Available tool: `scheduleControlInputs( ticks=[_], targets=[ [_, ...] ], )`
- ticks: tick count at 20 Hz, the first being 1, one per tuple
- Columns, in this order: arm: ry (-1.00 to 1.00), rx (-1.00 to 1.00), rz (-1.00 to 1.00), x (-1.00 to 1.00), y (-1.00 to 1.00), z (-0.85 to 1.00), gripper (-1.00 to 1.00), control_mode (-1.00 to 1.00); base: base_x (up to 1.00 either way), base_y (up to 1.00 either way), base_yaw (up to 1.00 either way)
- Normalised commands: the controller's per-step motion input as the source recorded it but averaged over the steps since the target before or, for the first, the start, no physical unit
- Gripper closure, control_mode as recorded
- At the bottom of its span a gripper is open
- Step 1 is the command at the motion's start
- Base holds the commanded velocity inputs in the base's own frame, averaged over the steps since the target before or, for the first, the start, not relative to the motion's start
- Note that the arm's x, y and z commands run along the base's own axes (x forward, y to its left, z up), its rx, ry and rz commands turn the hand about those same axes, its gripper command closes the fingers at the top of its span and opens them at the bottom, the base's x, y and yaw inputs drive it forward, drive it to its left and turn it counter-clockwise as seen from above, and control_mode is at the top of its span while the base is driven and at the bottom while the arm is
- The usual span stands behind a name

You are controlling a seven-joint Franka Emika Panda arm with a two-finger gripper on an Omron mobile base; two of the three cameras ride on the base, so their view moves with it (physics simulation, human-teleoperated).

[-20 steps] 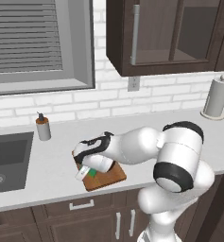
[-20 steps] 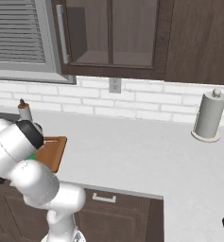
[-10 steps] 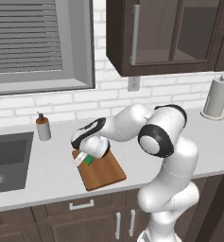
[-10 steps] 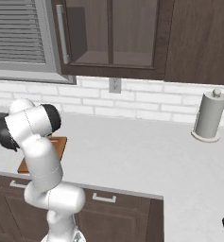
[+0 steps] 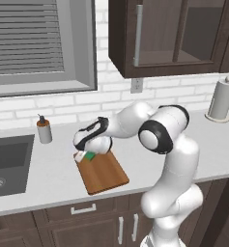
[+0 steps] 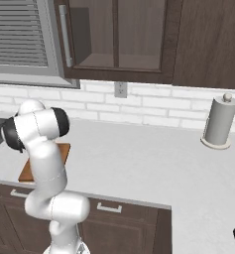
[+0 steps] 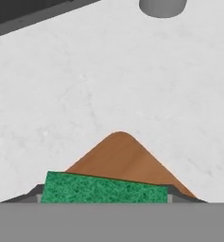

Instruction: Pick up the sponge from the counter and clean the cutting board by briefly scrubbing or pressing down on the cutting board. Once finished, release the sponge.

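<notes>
The reddish-brown cutting board (image 5: 103, 174) lies on the light counter (image 5: 48, 178); a strip of it (image 6: 26, 171) shows behind my arm in the right base view. My gripper (image 5: 85, 155) is at the board's far left corner, shut on the sponge (image 5: 90, 156). In the hand view the sponge's green face (image 7: 104, 189) spans the gap between the finger tips, with the board's rounded corner (image 7: 120, 153) just beyond it. Whether the sponge presses on the wood is hidden.
A small soap dispenser (image 5: 44, 131) stands behind the board, its base (image 7: 163, 5) at the top of the hand view. The dark sink (image 5: 5, 161) lies to the left. A paper towel roll (image 5: 221, 99) stands far right by the wall.
My hand has carried the sponge from the board's middle back toward its far left corner, and the elbow has swung up and over. The board has not moved.
</notes>
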Motion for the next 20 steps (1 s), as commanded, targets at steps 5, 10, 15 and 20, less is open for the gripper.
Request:
scheduleControlInputs(
  ticks=[5, 10, 15, 20],
  targets=[
    [-0.03, -0.18, 0.0, -0.7, -0.53, 0.73, 1.0, -1.0, 0.0, 0.0, 0.0],
    [0.0, -0.02, 0.01, -0.59, -0.98, 0.65, 1.0, -1.0, 0.0, 0.0, 0.0],
    [0.03, 0.15, 0.04, -0.14, -1.0, 0.06, 1.0, -1.0, 0.0, 0.0, 0.0],
    [0.11, 0.07, 0.06, 0.09, -0.86, -0.16, 1.0, -1.0, 0.0, 0.0, 0.0]
  ],
)
